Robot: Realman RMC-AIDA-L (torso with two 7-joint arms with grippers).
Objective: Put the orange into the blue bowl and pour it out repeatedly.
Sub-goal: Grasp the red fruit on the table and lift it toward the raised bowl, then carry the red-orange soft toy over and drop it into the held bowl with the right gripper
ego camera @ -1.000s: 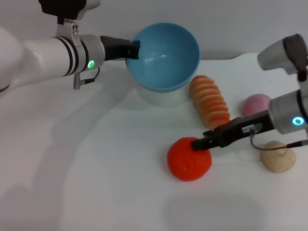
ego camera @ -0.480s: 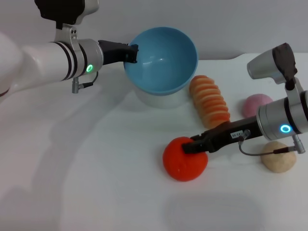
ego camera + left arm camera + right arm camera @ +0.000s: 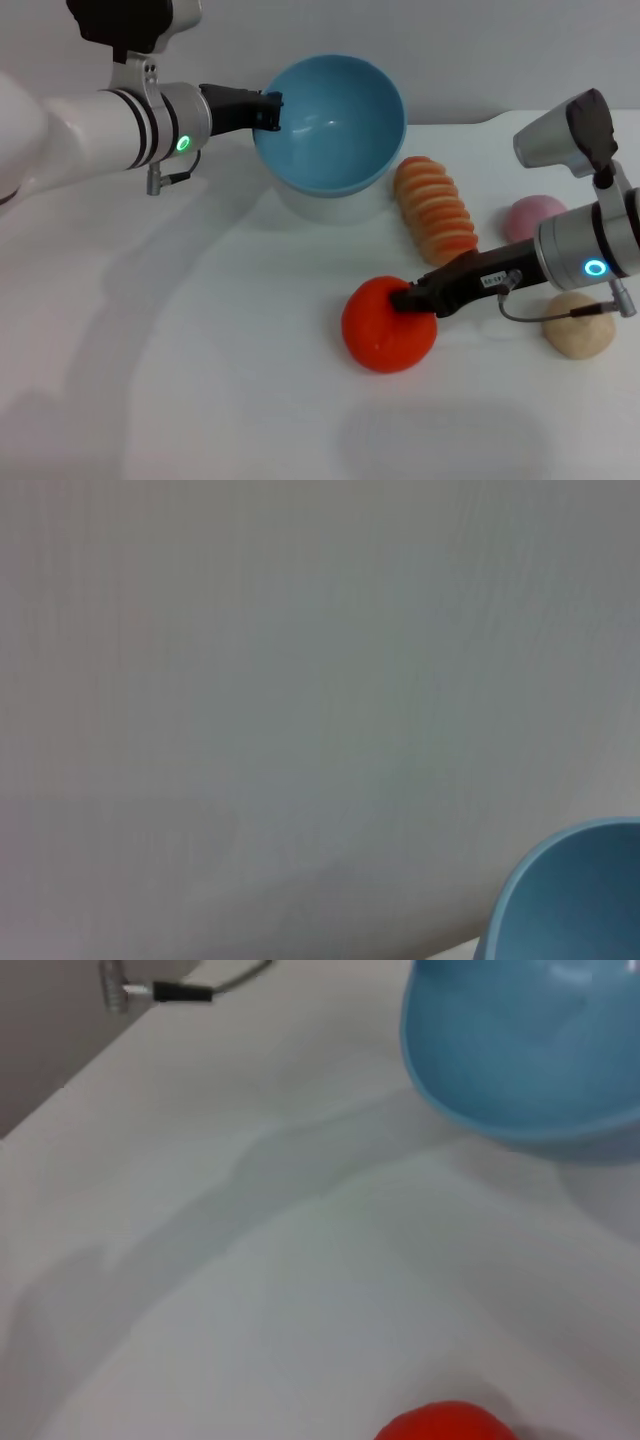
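Note:
The orange is on the white table in front of me, right of centre; its top edge also shows in the right wrist view. My right gripper reaches in from the right and is shut on the top of the orange. The blue bowl is at the back, tilted with its opening toward me, and it is empty. My left gripper is shut on the bowl's left rim. The bowl also shows in the left wrist view and the right wrist view.
A white base shows under the bowl. A ridged orange-and-cream roll lies between the bowl and the orange. A pink ball and a beige ball lie at the right, close to my right arm.
The orange has shifted slightly left, then a little up and right, with my right gripper on it. The bowl and my left gripper have moved slightly left.

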